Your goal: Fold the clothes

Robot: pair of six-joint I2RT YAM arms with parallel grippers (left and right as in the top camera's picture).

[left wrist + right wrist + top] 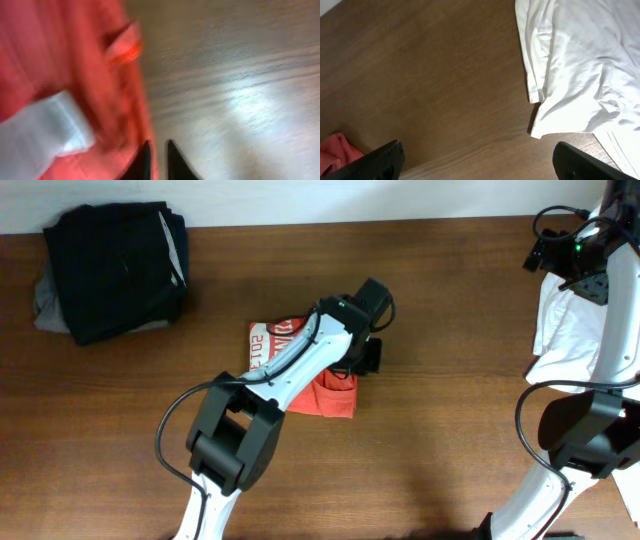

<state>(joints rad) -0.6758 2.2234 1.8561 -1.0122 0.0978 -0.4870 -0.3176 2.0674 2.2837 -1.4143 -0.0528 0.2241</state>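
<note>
The red-orange T-shirt [330, 398] lies partly folded at the table's middle, with white lettering at its left end. My left arm reaches over it, and my left gripper [368, 358] is at its right edge. In the blurred left wrist view, the fingers [157, 145] are nearly together with the shirt's edge [60, 50] between them. A white label [45, 130] shows at lower left. My right gripper [548, 252] is at the far right, open and empty [477, 155]. A corner of the shirt [335, 150] shows in its view.
A black-and-grey folded garment pile [115, 270] lies at the back left. A white cloth [565, 330] lies at the right edge under my right arm, and it also shows in the right wrist view [580, 60]. The table is brown wood [450, 430].
</note>
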